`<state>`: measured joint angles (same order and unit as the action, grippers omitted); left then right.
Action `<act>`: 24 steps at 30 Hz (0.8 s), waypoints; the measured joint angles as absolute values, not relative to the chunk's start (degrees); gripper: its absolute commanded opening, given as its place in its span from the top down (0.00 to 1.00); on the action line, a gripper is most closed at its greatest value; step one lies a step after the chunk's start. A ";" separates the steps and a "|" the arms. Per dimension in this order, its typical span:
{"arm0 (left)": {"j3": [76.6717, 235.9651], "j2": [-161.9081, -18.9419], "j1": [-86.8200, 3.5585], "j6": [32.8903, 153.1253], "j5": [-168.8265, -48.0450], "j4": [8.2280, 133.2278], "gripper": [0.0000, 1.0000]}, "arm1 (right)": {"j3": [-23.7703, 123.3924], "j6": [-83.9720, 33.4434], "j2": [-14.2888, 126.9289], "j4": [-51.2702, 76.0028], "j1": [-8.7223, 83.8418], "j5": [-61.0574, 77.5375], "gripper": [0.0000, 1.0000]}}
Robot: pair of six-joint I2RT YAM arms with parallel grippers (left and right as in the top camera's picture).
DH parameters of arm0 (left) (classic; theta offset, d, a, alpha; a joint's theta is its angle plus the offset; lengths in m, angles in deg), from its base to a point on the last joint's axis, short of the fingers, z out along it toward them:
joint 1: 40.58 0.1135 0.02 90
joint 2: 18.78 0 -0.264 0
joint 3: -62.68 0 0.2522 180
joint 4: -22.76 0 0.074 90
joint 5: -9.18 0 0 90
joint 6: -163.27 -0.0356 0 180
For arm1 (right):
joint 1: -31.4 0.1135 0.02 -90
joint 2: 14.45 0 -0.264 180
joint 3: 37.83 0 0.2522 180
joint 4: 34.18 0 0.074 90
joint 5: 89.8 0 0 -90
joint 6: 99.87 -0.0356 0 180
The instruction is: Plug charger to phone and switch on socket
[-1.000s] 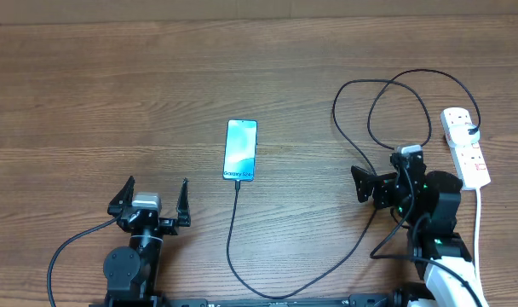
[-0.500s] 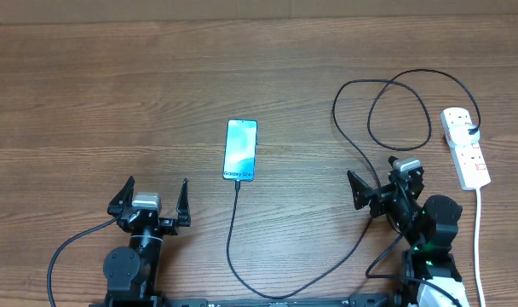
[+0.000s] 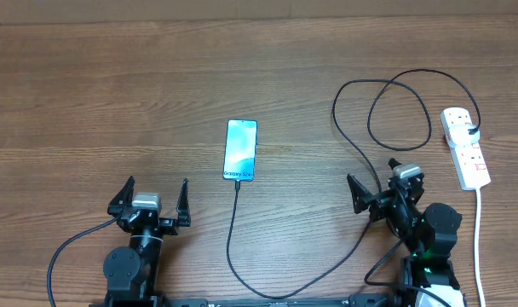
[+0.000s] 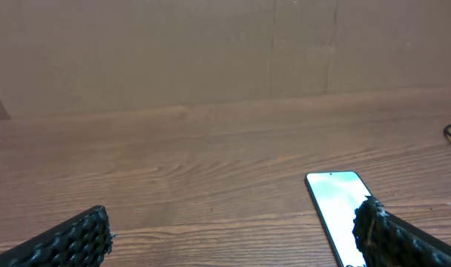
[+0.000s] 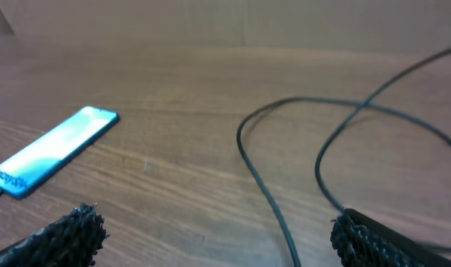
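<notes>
The left gripper (image 3: 156,189) and right gripper (image 3: 380,186) are black, each with 2 knobbly-faced fingers (image 4: 70,241). Just behind the left gripper sits a grey block (image 3: 146,203), with a black cable (image 3: 71,247) trailing farther back; behind the right gripper glow what may be green lights (image 3: 428,221).

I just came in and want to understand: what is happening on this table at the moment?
Nothing is being handled right now. The left gripper and the right gripper are both open and empty, near the front of the wooden table. The phone lies flat with its screen lit, and the charger cable appears plugged into its near end. The cable loops right to the white power strip, where its black plug sits. Whether the strip's switch is on, I cannot tell.
</notes>
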<state>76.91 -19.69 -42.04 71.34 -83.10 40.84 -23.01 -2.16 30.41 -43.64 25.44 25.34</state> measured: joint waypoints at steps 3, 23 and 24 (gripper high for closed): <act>76.91 -19.69 -42.04 71.34 -83.10 40.84 0.00 | -23.03 -2.16 28.97 -39.34 25.51 24.71 0.00; 76.91 -19.69 -42.04 71.34 -83.08 40.84 0.00 | -23.03 -2.12 20.25 -17.24 25.51 19.64 0.00; 76.91 -19.69 -42.04 71.34 -83.10 40.82 0.00 | -23.01 -2.14 20.11 -17.06 25.48 19.62 0.00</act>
